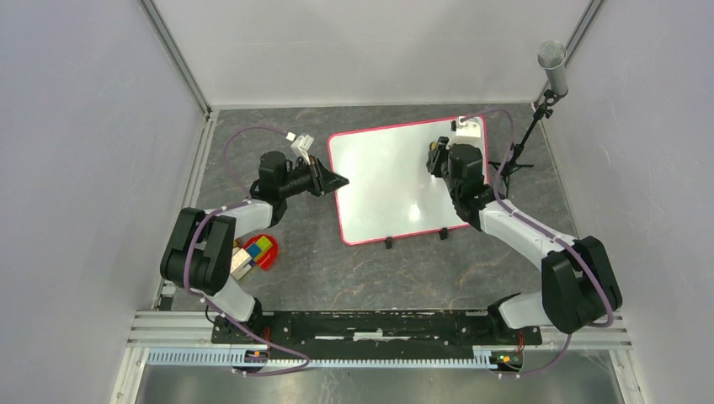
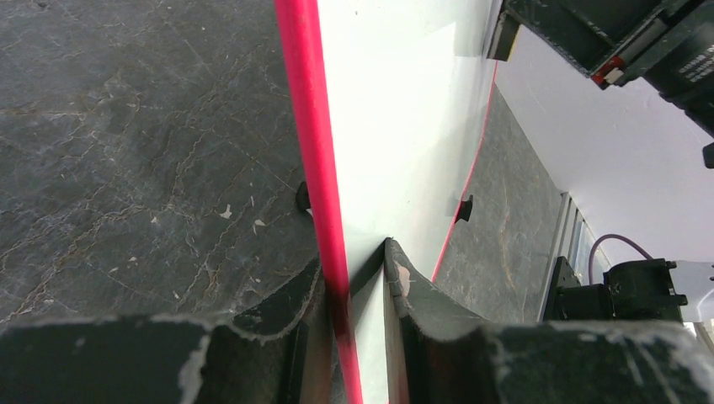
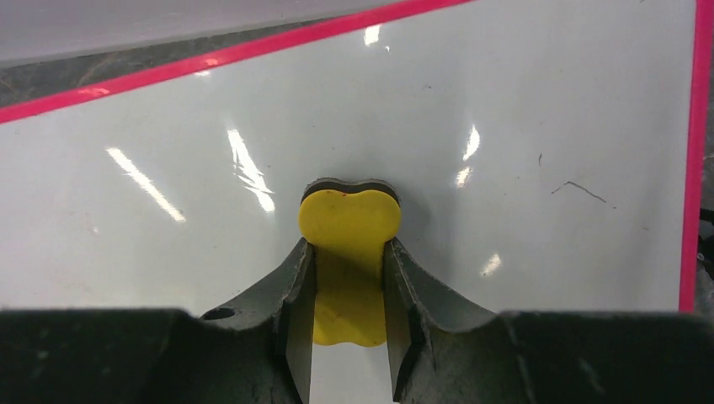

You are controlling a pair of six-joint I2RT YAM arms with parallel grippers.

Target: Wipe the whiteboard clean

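The whiteboard [image 1: 383, 181], glossy white with a red-pink frame and two black feet, is tilted up in the middle of the table. My left gripper [image 1: 339, 180] is shut on its left edge; in the left wrist view the frame [image 2: 316, 151] runs between the fingers [image 2: 404, 282]. My right gripper [image 1: 436, 156] is shut on a yellow eraser [image 3: 349, 252] with a dark felt underside, pressed on the board's upper right area [image 3: 505, 109]. A small dark stroke [image 3: 581, 191] shows to the eraser's right.
A red dish with coloured blocks [image 1: 257, 251] sits beside the left arm. A microphone on a tripod [image 1: 551, 67] stands at the back right. A white cable connector [image 1: 465, 124] sits on my right wrist. Walls enclose three sides.
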